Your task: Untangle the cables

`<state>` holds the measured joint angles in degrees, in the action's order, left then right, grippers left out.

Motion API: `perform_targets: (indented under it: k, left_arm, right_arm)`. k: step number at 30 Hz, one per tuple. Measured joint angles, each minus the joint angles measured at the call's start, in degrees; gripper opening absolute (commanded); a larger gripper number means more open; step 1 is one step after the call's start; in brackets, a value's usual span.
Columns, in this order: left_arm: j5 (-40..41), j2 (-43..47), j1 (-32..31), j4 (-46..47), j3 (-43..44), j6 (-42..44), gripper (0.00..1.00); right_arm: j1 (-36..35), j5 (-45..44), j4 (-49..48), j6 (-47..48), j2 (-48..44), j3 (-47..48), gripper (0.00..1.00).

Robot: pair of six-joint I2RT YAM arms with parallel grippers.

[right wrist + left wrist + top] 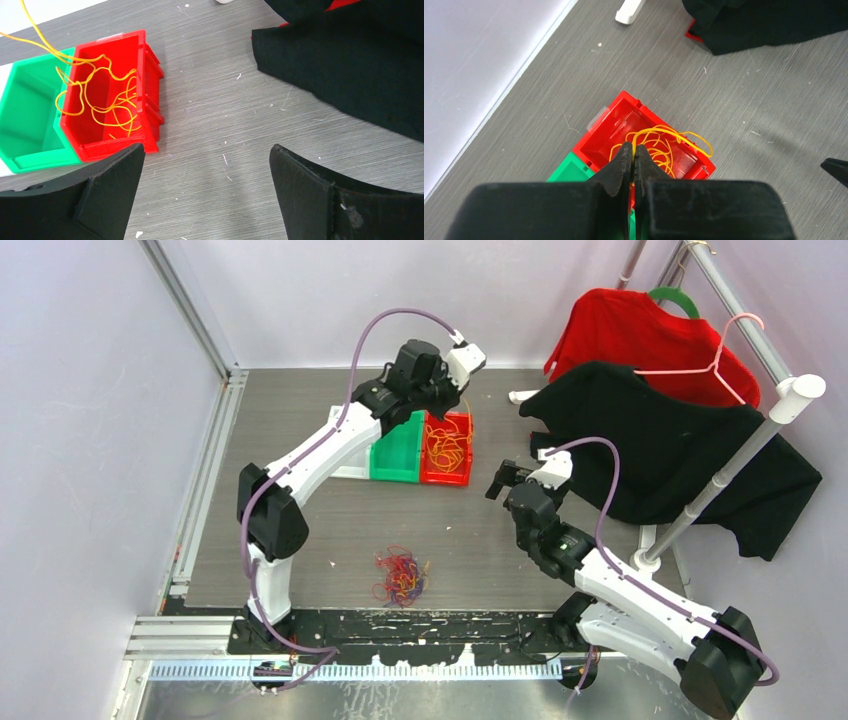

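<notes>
Loose orange-yellow cables point(447, 445) lie in a red bin point(446, 481) at the middle back of the table, next to a green bin point(398, 455). My left gripper point(440, 412) hangs over the red bin point(609, 125), shut point(633, 146) on one yellow cable strand point(674, 134) that loops out over the bin's rim. In the right wrist view that strand point(35, 30) rises from the bin point(150, 90) toward the top left. A tangled clump of red, yellow and dark purple cables point(401, 576) lies near the front edge. My right gripper point(505, 480) point(207, 146) hovers open over bare table right of the bins.
A black shirt point(670, 455) and a red shirt point(640, 335) hang from a clothes rack point(735, 465) at the right, the black one drooping to the table point(350, 65). A white rack foot point(629, 11) lies to the right of the bins. A metal rail point(205, 480) borders the left.
</notes>
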<state>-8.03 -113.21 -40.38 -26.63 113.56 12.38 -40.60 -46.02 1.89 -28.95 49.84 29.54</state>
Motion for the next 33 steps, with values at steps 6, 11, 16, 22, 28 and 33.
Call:
perform_targets:
  k: [6, 11, 16, 22, 28, 33]
  left_arm:
    - [1.6, -1.4, 0.6, 0.9, -2.5, 1.6, 0.00]
    - [2.5, -4.2, 1.8, 1.6, -3.1, 1.8, 0.00]
    - [2.6, -6.6, 2.4, 1.6, -3.1, 2.0, 0.00]
    - [5.3, -9.5, 1.8, 1.6, -3.1, 7.1, 0.00]
    - [9.7, -14.1, -0.5, 0.3, -2.0, 13.6, 0.00]
    - [10.9, -16.4, -1.6, -0.3, -1.4, 15.5, 0.00]
  right_arm:
    - [0.8, 0.0, 0.4, -0.4, 0.0, -1.1, 1.00]
    - [2.0, 0.3, 0.4, -0.6, 0.6, -1.4, 1.00]
    - [3.0, 0.7, 0.4, -0.8, 0.9, -1.4, 1.00]
    - [4.0, 1.2, 0.5, -0.6, 0.9, -1.5, 1.00]
    - [4.7, 2.5, 0.3, -0.6, 1.9, -1.9, 1.00]
    - [4.8, 3.7, 0.3, -1.2, 2.3, -1.9, 1.00]
